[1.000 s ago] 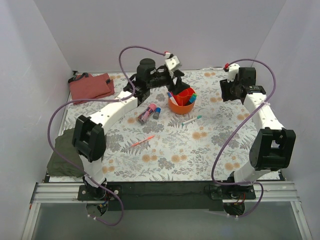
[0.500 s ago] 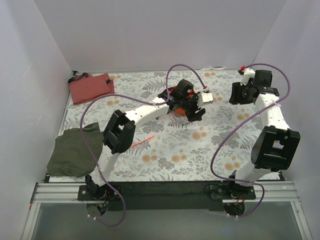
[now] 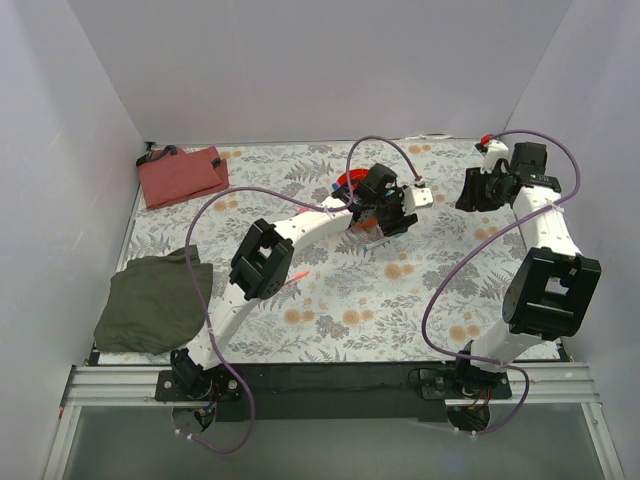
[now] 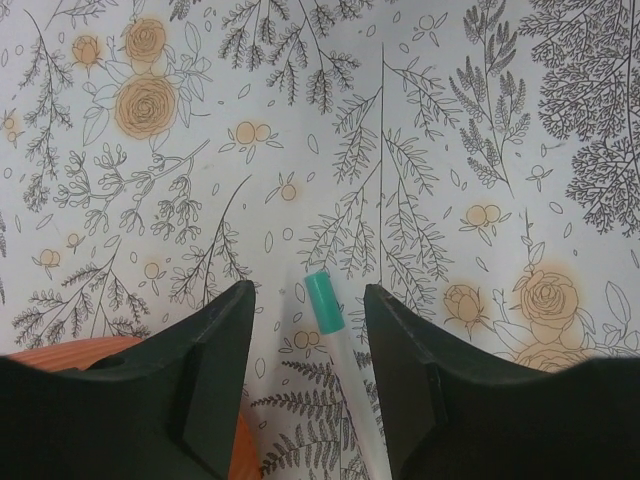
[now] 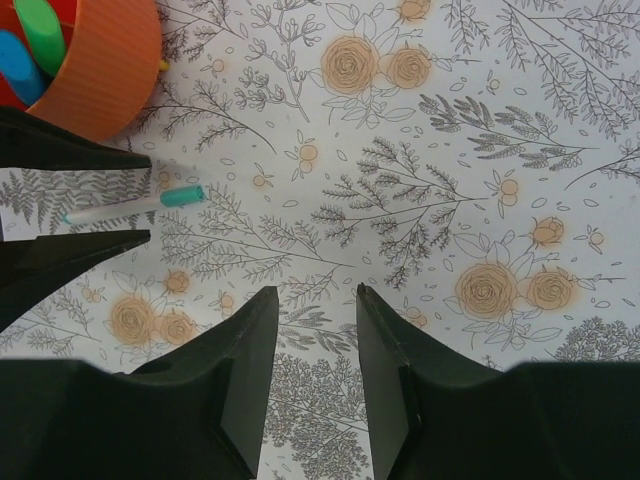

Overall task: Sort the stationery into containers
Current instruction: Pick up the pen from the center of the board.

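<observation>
A thin white felt-tip with a teal cap (image 4: 323, 301) lies flat on the floral mat, between the jaws of my open left gripper (image 4: 308, 295), which hovers just above it without touching. It also shows in the right wrist view (image 5: 135, 205). The orange cup (image 5: 100, 70) stands right beside it and holds green-capped (image 5: 40, 25) and blue-capped (image 5: 15, 65) markers. In the top view my left gripper (image 3: 388, 226) hides most of the cup (image 3: 350, 181). A thin orange-red pen (image 3: 297, 276) lies mid-table. My right gripper (image 3: 463, 196) is open and empty (image 5: 315, 300) at the back right.
A red pouch (image 3: 183, 172) lies at the back left and an olive-green cloth (image 3: 155, 300) at the left edge. The left arm stretches diagonally across the middle of the mat and hides what lies beneath it. White walls enclose the table.
My left arm has swung right from above the cup to over the teal-capped felt-tip and settled lower. The right gripper has drawn back slightly to the right.
</observation>
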`<state>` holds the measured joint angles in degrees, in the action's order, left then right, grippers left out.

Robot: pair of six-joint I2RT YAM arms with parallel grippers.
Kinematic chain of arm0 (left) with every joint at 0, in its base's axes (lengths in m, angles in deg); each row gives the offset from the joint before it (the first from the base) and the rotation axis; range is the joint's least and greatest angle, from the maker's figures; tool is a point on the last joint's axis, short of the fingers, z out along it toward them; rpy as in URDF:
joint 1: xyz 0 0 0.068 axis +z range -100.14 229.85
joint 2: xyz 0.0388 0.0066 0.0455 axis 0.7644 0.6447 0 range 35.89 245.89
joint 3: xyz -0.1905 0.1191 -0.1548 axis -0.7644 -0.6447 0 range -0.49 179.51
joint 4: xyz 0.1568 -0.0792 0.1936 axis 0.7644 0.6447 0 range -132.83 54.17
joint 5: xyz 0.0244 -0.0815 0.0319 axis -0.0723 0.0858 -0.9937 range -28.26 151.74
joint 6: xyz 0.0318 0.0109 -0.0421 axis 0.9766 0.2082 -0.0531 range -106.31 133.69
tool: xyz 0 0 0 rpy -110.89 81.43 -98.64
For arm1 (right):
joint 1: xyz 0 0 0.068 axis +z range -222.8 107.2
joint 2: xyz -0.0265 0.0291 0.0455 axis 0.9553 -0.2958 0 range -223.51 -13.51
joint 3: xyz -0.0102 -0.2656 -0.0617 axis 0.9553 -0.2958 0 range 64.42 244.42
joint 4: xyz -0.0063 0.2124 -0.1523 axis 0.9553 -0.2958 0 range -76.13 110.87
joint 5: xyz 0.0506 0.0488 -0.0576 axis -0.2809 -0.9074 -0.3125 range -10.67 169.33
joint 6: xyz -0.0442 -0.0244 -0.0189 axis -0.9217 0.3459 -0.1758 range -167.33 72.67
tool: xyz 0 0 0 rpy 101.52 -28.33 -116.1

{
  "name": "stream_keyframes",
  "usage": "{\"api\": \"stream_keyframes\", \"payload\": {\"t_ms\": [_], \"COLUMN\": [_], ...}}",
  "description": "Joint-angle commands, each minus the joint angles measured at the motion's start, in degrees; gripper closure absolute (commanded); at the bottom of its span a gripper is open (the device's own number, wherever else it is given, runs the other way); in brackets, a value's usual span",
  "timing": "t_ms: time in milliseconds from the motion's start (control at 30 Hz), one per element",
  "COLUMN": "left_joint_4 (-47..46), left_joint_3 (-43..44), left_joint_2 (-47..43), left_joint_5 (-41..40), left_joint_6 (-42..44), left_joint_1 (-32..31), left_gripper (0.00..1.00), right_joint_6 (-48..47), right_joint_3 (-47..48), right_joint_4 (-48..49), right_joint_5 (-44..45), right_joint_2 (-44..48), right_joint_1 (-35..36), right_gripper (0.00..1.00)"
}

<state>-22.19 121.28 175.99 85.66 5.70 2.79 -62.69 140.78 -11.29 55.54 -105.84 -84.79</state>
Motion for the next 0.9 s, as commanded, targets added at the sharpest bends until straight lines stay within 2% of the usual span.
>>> {"api": "stream_keyframes", "payload": {"t_ms": [0,267,433,567,867], "left_joint_4": [-0.43,-0.52,-4.2,-3.15,-2.19], "left_joint_3": [0.22,-1.8,-7.77,-9.54,-7.26], "left_joint_2": [-1.05,-0.87,-4.64,-4.74,-2.55], "left_joint_5": [-1.6,-2.21,-6.51,-10.12,-11.62], "left_joint_6": [1.22,2.53,9.38,14.92,15.02], "left_joint_1": [-0.22,-0.65,-3.29,-5.84,-6.19], "left_gripper": [0.53,0.57,0.59,0.59,0.59], "right_joint_6": [0.15,1.38,1.2,1.82,1.82], "right_joint_3": [2.04,0.11,0.28,0.63,-0.59], "right_joint_4": [-0.53,-0.44,-0.18,0.26,0.7], "right_joint_5": [-3.37,-5.12,-5.65,-6.44,-7.5], "right_joint_2": [0.14,0.23,-0.39,-1.35,-1.71], "right_joint_1": [-0.4,-0.67,-1.11,-1.46,-1.72], "right_gripper": [0.56,0.59,0.59,0.61,0.63]}}
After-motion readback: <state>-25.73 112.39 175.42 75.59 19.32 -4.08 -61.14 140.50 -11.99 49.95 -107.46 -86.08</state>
